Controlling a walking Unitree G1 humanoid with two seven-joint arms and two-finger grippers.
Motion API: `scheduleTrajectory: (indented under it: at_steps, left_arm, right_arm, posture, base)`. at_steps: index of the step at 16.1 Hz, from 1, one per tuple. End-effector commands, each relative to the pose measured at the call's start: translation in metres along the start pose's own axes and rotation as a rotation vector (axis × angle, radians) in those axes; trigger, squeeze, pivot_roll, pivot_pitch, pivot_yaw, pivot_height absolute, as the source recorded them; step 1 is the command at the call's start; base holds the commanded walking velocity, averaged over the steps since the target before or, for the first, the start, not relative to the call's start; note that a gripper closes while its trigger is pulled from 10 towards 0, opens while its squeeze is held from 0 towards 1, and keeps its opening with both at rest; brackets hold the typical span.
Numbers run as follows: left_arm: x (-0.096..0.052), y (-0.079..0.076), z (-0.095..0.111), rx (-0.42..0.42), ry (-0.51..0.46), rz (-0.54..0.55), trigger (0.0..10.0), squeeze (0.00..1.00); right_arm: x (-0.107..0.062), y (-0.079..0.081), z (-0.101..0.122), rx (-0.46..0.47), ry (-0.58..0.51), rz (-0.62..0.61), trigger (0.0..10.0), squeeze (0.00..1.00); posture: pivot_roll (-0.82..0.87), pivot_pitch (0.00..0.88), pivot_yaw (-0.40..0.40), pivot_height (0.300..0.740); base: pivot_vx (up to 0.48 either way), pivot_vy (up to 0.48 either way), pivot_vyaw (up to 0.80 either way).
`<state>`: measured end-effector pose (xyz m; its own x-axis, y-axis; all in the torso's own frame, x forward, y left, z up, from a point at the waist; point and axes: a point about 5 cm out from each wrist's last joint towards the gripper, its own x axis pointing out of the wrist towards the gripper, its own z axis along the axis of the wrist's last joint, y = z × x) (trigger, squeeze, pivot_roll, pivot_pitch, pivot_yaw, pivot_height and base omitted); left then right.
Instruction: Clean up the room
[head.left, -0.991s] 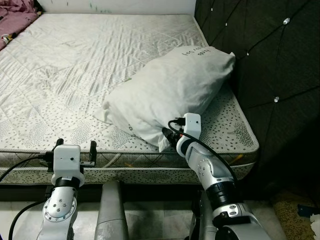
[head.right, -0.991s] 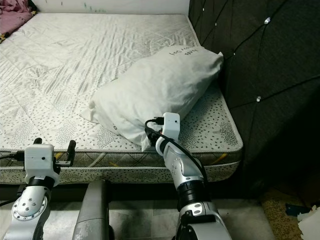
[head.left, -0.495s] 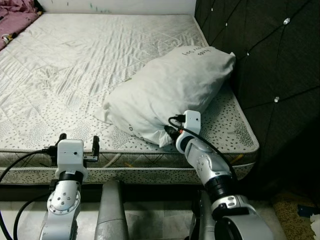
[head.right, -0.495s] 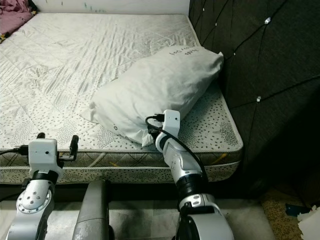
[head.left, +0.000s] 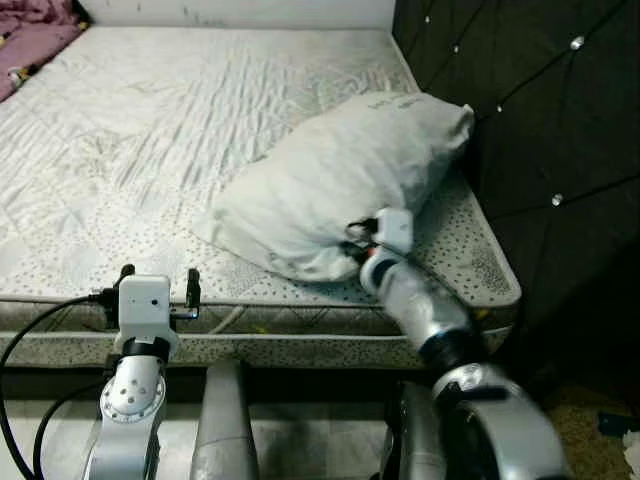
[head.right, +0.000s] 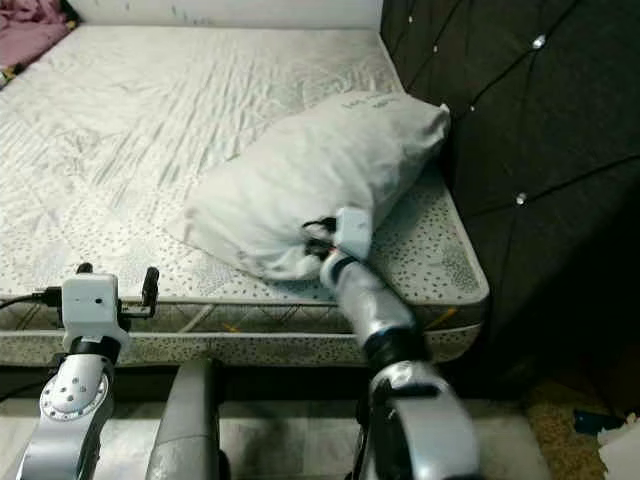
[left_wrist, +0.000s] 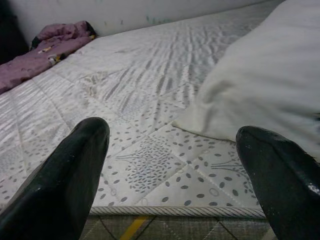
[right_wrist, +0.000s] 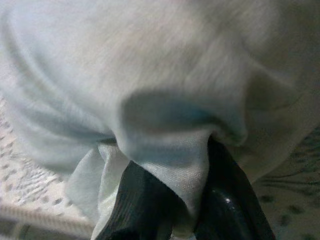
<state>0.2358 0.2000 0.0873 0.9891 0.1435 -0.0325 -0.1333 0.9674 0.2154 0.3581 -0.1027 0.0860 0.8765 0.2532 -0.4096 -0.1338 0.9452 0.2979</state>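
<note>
A white pillow (head.left: 340, 170) lies on the right side of the bare mattress (head.left: 150, 130), its far end against the dark tufted headboard (head.left: 540, 130). My right gripper (right_wrist: 172, 207) is shut on the pillow's near corner, with a fold of white cloth (right_wrist: 170, 150) pinched between the black fingers (right_wrist: 225, 200). Its wrist (head.left: 390, 235) sits at the pillow's front edge. My left gripper (left_wrist: 175, 180) is open, held low at the mattress's near edge, left of the pillow (left_wrist: 270, 85), with nothing between its fingers (left_wrist: 70, 170).
Crumpled purple bedding (left_wrist: 45, 47) lies at the mattress's far left corner. The headboard (head.right: 530, 140) walls off the right side. White crumpled paper (head.right: 620, 445) lies on the floor at bottom right.
My right arm has pushed forward and up with the pillow corner in its grip. The left gripper has crept a little closer to the mattress edge.
</note>
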Motion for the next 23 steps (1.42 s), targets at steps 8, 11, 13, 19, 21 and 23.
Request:
scheduleTrajectory:
  at_steps: [8, 11, 13, 19, 21, 23]
  left_arm:
    - [0.002, 0.001, 0.001, 0.01, -0.003, 0.001, 10.0, 0.0]
    - [-0.002, 0.004, -0.002, 0.018, 0.009, -0.005, 10.0, 0.0]
    - [-0.003, 0.004, -0.002, 0.022, 0.012, -0.013, 10.0, 0.0]
    - [-0.001, 0.004, -0.002, 0.031, 0.013, -0.033, 10.0, 0.0]
    - [-0.001, 0.004, -0.001, 0.032, 0.013, -0.032, 10.0, 0.0]
    - [0.001, 0.004, -0.001, 0.03, 0.013, -0.027, 10.0, 0.0]
  right_arm:
    - [-0.067, -0.136, 0.152, -0.101, -0.503, -0.536, 0.0, 0.0]
    - [-0.081, -0.158, 0.133, -0.219, -0.512, -0.605, 0.0, 0.0]
    - [-0.079, -0.158, 0.101, -0.219, -0.477, -0.597, 0.0, 0.0]
    - [-0.076, -0.069, -0.009, -0.268, -0.387, -0.291, 0.0, 0.0]
    - [-0.07, -0.067, -0.011, -0.257, -0.354, -0.262, 0.0, 0.0]
    - [-0.054, -0.086, 0.02, -0.295, -0.341, -0.261, 0.0, 0.0]
  posture:
    - [0.13, 0.0, -0.005, 0.536]
    - [0.13, 0.0, 0.005, 0.536]
    - [0.12, 0.0, 0.011, 0.536]
    - [0.12, 0.0, 0.026, 0.536]
    - [0.12, 0.0, 0.025, 0.536]
    - [0.13, 0.0, 0.019, 0.536]
  base:
    - [0.0, 0.0, 0.0]
    - [0.0, 0.0, 0.0]
    - [0.0, 0.0, 0.0]
    - [0.0, 0.0, 0.0]
    - [0.0, 0.0, 0.0]
    - [0.0, 0.0, 0.0]
